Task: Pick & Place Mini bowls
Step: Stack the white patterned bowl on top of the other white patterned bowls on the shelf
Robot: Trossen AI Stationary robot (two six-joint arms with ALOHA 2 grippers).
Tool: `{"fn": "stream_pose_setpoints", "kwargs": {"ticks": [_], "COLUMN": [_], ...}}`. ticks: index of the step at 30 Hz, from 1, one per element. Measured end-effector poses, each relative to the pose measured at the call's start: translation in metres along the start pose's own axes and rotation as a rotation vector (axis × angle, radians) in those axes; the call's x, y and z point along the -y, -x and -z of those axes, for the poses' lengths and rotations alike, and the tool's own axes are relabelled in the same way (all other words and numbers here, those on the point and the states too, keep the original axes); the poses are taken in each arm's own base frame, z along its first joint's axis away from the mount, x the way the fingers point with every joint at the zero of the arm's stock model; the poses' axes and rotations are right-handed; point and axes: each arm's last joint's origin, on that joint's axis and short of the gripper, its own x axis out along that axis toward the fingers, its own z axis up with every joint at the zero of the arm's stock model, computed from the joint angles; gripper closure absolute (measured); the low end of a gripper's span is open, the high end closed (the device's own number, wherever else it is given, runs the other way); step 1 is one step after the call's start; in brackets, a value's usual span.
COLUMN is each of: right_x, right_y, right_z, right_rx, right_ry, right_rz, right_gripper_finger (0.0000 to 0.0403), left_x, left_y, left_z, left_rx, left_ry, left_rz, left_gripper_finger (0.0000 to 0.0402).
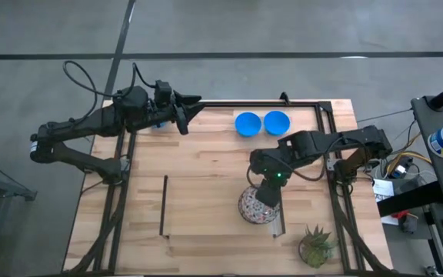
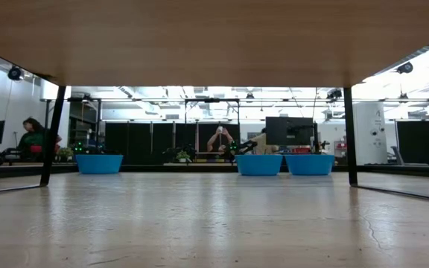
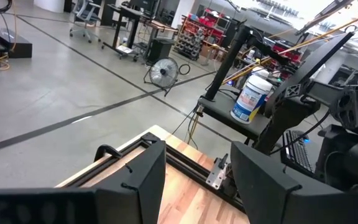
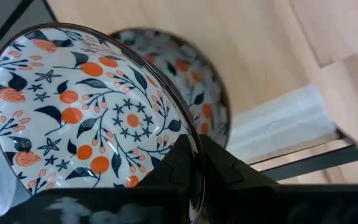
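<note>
A: Arms first, left to right: your left gripper (image 1: 193, 101) waits at the upper left of the high view, fingers spread, nothing in them.

B: Middle top, two blue bowls (image 1: 247, 123) sit side by side on the table (image 1: 206, 177). The low view shows a third blue bowl (image 2: 99, 164), well apart.

A: Lower centre-right, your right gripper (image 4: 194, 163) pinches the rim of a floral bowl (image 4: 86, 109), tilted, above another floral bowl (image 4: 194, 93).

B: Looks like you're stacking. Level the bowl and centre it over the lower one before you let go; a tilted release could make it slide off.

A: Mind the plant (image 1: 316, 245), lower right, when you pull away.
</note>
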Motion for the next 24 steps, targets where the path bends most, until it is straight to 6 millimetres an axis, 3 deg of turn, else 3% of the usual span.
{"fn": "stream_pose_setpoints", "kwargs": {"ticks": [24], "right_x": [0.006], "right_y": [-0.017], "right_z": [-0.001], "right_rx": [0.029], "right_ry": [0.034], "right_rz": [0.07], "right_gripper_finger": [0.0388], "left_x": [-0.001], "left_y": [-0.001], "left_z": [0.002], "left_rx": [-0.01], "left_ry": [-0.002], "left_rz": [-0.005], "left_gripper_finger": [0.0218]}}
